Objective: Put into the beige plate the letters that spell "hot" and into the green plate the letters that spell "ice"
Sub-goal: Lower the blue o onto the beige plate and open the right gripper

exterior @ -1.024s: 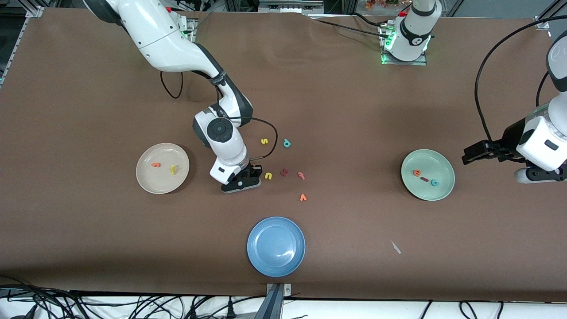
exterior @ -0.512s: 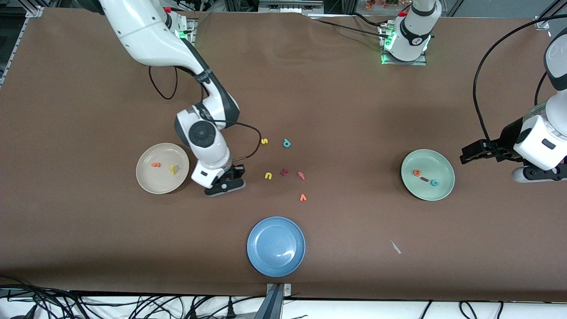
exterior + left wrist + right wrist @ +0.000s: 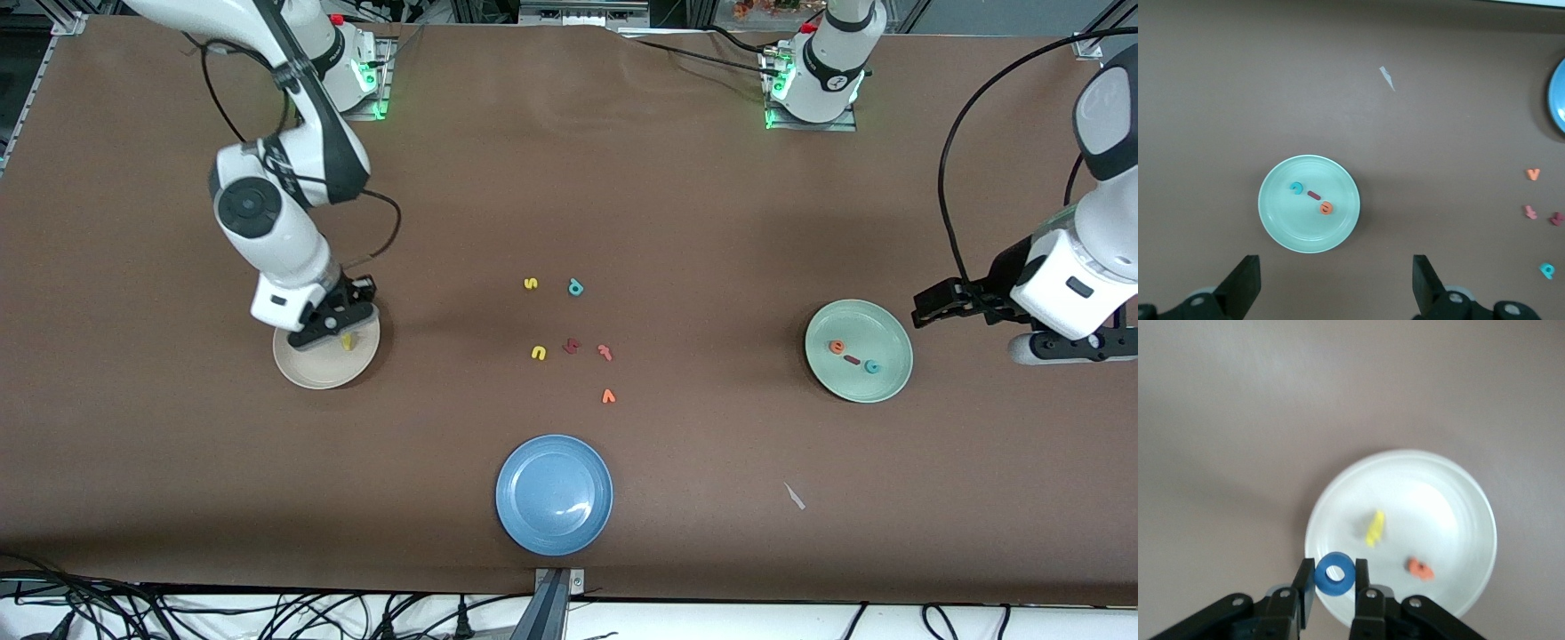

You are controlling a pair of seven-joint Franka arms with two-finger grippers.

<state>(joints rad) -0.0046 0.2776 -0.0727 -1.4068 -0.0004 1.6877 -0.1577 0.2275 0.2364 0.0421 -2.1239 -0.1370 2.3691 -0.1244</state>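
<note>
The right gripper [image 3: 1333, 587] hangs over the round cream-beige plate [image 3: 302, 373] near the right arm's end of the table, pinching the small blue foam ring "o" [image 3: 1334, 574] between its fingertips. The yellow foam "h" [image 3: 1374, 528] and orange foam "t" [image 3: 1421, 569] already lie in that plate. Seen from the wrist, the ring sits above the plate's rim rather than its middle, so a release here could bounce it off the edge onto the brown tabletop [image 3: 711, 222]. The left gripper [image 3: 1335, 283] waits with jaws spread wide and empty beside the pale mint-green plate [image 3: 893, 378], which holds the orange "e" [image 3: 837, 347], dark red bar "i" [image 3: 852, 360] and teal "c" [image 3: 873, 366].
</note>
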